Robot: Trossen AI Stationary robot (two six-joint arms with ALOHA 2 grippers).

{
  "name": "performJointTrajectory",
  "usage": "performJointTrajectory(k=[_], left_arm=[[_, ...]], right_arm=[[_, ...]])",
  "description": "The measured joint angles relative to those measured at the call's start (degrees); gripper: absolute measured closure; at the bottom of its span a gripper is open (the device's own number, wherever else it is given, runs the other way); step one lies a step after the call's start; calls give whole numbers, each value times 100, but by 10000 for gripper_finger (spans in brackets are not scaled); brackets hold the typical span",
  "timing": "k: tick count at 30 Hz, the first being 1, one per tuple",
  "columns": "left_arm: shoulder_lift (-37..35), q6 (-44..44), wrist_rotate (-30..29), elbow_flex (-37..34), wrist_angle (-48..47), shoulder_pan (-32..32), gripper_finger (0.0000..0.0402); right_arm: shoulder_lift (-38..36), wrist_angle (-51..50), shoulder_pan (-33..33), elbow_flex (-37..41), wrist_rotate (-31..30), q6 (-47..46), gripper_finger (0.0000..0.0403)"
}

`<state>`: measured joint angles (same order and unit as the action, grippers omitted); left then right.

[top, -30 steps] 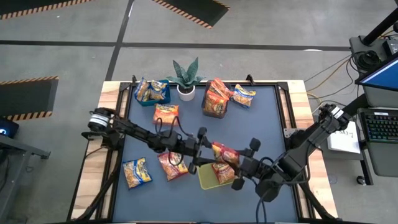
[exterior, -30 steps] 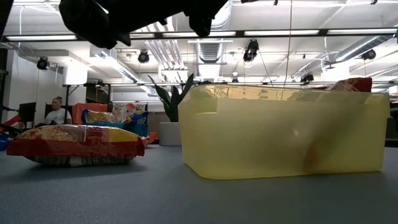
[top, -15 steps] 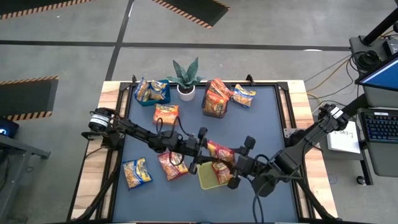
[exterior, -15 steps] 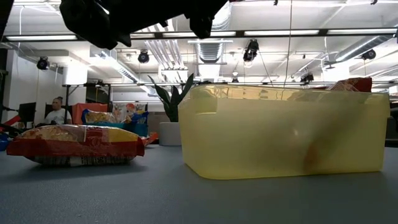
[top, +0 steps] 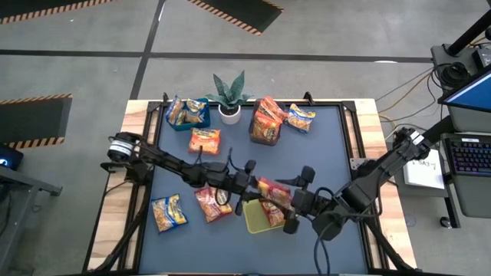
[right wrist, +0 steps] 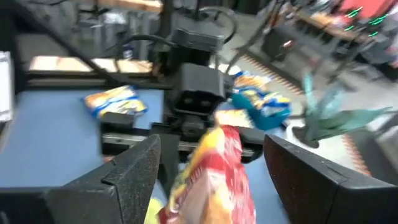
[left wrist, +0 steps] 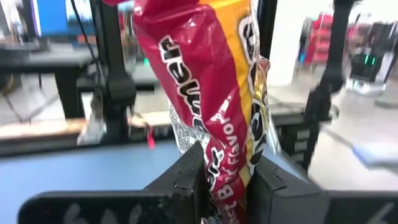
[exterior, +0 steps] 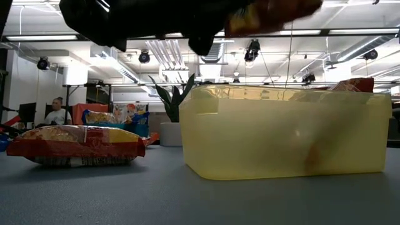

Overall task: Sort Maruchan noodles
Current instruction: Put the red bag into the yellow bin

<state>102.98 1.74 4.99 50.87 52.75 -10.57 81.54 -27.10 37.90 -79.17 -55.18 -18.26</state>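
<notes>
At the near middle of the table the left gripper [top: 247, 186] has its fingers pressed together on a red and yellow noodle packet [top: 275, 193], pinching one end so the rest of the packet stands out past the fingertips. In the left wrist view the packet [left wrist: 211, 93] sits squeezed between the two dark fingers [left wrist: 186, 180].

Facing it from the other side, the right gripper [top: 295, 201] has its fingers spread wide, one on each side of the free end of the same packet [right wrist: 214, 174]. Whether they touch the plastic is hard to tell from the blurred wrist view.

Directly below both grippers sits a yellow-green bin [top: 261, 221]; in the low view its translucent wall [exterior: 281, 134] fills the middle, with the held packet [exterior: 272, 12] hanging above its rim.

Just beside the left gripper, on its outer side, a red packet [top: 212, 202] lies flat on the dark mat, and farther out an orange and blue one [top: 167, 212].

Beyond the left gripper, toward the far edge, an orange packet [top: 205, 140] lies alone. Past that is a blue bin [top: 187, 113] holding yellow and blue packets, then a potted plant [top: 229, 96], then a dark clear bin [top: 265, 123] of red packets with another packet [top: 301, 118] just beside it.

A person [exterior: 57, 111] sits in the room well behind the table.
</notes>
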Motion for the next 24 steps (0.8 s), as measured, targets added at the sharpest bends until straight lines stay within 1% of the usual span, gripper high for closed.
performJointTrajectory(k=[3, 7, 10, 13, 19, 24], left_arm=[[-155, -24, -2, 0, -639, 0, 346], [-429, -108, -4, -2, -1292, 0, 346], [-606, -127, -4, -2, -1574, 0, 346], [-767, -200, -7, -2, -1822, 0, 346], [-818, -230, -11, -2, -1913, 0, 345], [-811, -223, -21, -2, -1917, 6, 345]], right_arm=[[-20, -576, -98, -263, 522, -490, 129], [-20, -1420, -406, -571, 1417, -1304, 133], [-20, -1902, -704, -642, 2185, -1841, 133], [-14, -2102, -959, -642, 2855, -2104, 134], [-9, -2075, -1336, -628, 3576, -2161, 138], [-9, -2058, -1488, -628, 3635, -2095, 163]])
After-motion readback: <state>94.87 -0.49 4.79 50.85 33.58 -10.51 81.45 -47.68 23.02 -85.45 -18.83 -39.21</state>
